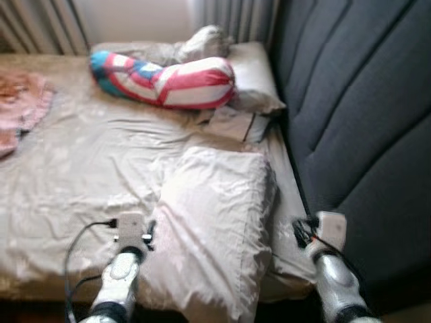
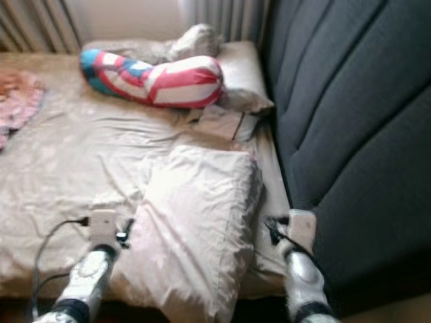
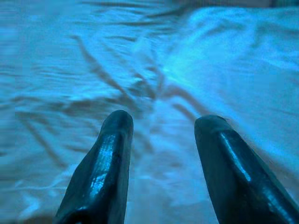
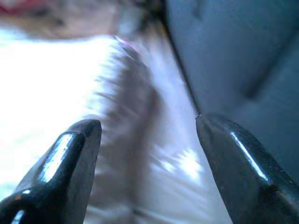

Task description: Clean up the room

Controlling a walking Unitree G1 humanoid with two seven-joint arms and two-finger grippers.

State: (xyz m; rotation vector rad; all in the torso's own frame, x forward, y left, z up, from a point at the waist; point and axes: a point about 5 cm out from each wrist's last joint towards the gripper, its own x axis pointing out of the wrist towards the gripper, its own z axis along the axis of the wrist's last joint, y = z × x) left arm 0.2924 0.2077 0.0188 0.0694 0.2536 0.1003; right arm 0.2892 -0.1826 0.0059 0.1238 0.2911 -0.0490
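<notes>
A large white pillow [image 1: 215, 222] lies askew on the near part of the bed, its lower corner hanging over the front edge. My left gripper [image 3: 163, 123] hovers open just over the rumpled sheet [image 3: 93, 70] at the pillow's left side, with nothing between its fingers. My right gripper [image 4: 149, 126] is open too, low over the pillow's right edge [image 4: 131, 93], close to the dark headboard [image 4: 224, 56]. Both silver wrists, left [image 1: 131, 230] and right [image 1: 328, 232], flank the pillow. A red, white and blue striped bolster [image 1: 168, 79] rests further back.
The dark padded headboard [image 1: 357, 108] runs along the right. Another white pillow [image 1: 252, 74] and a bunched grey cloth [image 1: 202, 42] lie behind the bolster. A pink garment [image 1: 23, 101] lies at the left of the bed. Curtains [image 1: 40, 23] hang at the back.
</notes>
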